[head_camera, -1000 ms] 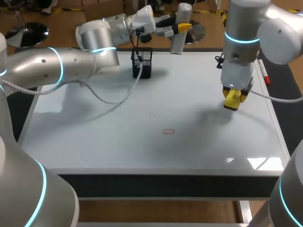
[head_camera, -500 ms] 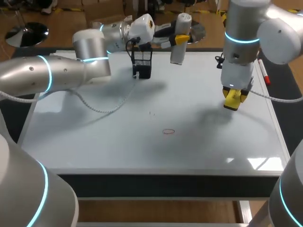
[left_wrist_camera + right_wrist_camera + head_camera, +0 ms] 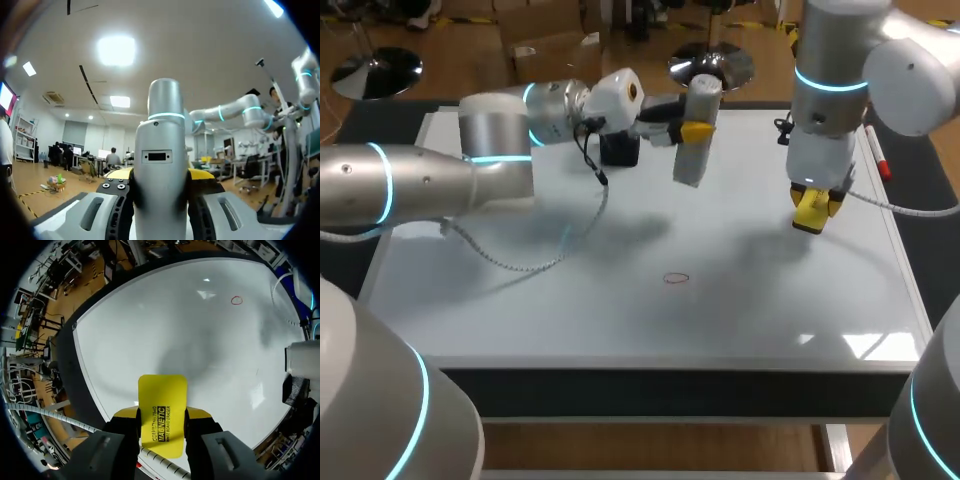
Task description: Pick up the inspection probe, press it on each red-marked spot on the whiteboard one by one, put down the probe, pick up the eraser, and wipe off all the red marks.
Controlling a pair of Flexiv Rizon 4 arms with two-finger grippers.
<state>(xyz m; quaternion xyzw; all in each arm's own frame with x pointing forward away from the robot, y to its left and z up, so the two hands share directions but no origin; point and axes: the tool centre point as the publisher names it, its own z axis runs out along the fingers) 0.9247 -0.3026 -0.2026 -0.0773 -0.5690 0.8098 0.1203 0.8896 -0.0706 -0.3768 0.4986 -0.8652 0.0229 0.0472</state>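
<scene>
Probe: pale grey cylindrical inspection probe (image 3: 691, 130) (image 3: 161, 150); tilted, its lower end over the far middle of the white whiteboard (image 3: 570, 300)
Left arm: comes in from the left along the board's far side, wrist turned sideways; left pincer (image 3: 687, 131) (image 3: 161, 182) clenched on the probe, a yellow tip on each flank
Holder: black mesh pot (image 3: 619, 150) just behind that wrist
Mark: small red ring (image 3: 676, 279) (image 3: 236, 300) drawn near the board's middle; well apart from the probe
Eraser: flat yellow rectangular eraser (image 3: 810, 210) (image 3: 162, 400) over the board's right part
Right arm: upright, pointing straight down; right pincer (image 3: 815, 216) (image 3: 162, 419) grasping the eraser from both sides
</scene>
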